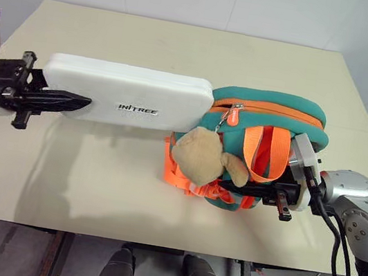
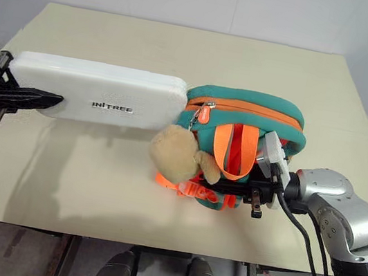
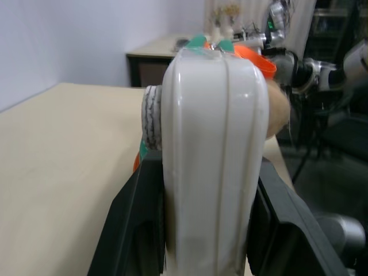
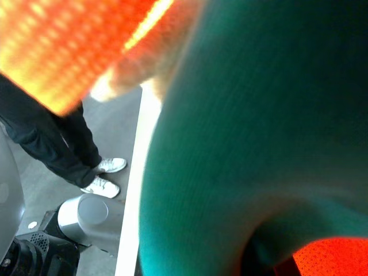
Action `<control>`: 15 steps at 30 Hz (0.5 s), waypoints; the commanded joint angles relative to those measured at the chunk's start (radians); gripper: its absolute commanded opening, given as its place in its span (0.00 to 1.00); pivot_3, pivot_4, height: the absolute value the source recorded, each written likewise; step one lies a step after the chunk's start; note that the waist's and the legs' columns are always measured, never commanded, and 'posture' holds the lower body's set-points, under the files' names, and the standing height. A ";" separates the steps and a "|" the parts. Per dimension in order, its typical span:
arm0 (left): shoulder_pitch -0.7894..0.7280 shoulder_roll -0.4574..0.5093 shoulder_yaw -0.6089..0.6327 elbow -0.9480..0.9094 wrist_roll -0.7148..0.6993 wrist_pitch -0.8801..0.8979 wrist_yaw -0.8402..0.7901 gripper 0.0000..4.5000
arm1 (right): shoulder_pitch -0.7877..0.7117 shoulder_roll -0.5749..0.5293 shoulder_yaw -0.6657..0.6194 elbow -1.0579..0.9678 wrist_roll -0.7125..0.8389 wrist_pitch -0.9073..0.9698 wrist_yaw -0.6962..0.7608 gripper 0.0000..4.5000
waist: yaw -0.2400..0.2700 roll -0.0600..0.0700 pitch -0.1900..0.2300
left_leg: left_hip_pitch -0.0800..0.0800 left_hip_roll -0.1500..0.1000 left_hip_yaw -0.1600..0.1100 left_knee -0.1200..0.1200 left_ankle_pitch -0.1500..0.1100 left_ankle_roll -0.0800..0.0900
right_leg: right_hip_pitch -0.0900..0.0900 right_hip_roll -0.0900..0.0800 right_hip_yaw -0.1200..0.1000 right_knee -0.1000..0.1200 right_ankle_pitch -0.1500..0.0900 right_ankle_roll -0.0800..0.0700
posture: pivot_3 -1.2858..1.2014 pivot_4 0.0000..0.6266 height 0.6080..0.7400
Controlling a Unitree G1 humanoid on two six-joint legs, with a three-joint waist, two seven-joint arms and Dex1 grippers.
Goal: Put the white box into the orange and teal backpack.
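The white box [image 1: 124,93] hangs level above the table, dark lettering on its side facing me. My left gripper [image 1: 64,97] is shut on the box's left end, and its black fingers [image 3: 129,230] clamp both flat sides in the left wrist view. The box's right end meets the top left of the orange and teal backpack [image 1: 280,108], beside the zip pull. The backpack stands at centre right, with a tan plush bear [image 1: 198,156] hanging on its front. My right gripper [image 1: 266,191] is shut on the backpack's lower right, among the orange webbing.
The beige table [image 1: 150,42] has open surface to the left, behind the backpack and along the front edge. A wall stands behind it. In the right wrist view a person's legs and white shoes [image 4: 103,175] stand on the floor beside the table.
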 commanded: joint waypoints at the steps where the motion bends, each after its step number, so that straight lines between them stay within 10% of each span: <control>1: -0.109 -0.021 -0.137 0.059 0.118 -0.114 -0.081 0.29 | -0.009 0.011 -0.009 -0.019 0.000 -0.008 -0.002 0.00 | 0.004 0.000 0.000 | 0.000 0.000 0.000 0.001 0.000 0.000 | 0.000 0.000 0.000 0.000 0.000 0.000 | 0.52 0.24 1.00; 15: -0.436 -0.287 -0.418 0.294 0.367 -0.324 -0.010 0.29 | -0.029 0.047 -0.002 -0.011 -0.021 -0.014 -0.017 0.00 | 0.009 0.000 0.000 | -0.002 0.000 0.000 0.007 0.000 0.001 | 0.001 0.001 0.001 0.002 0.002 0.003 | 0.52 0.24 1.00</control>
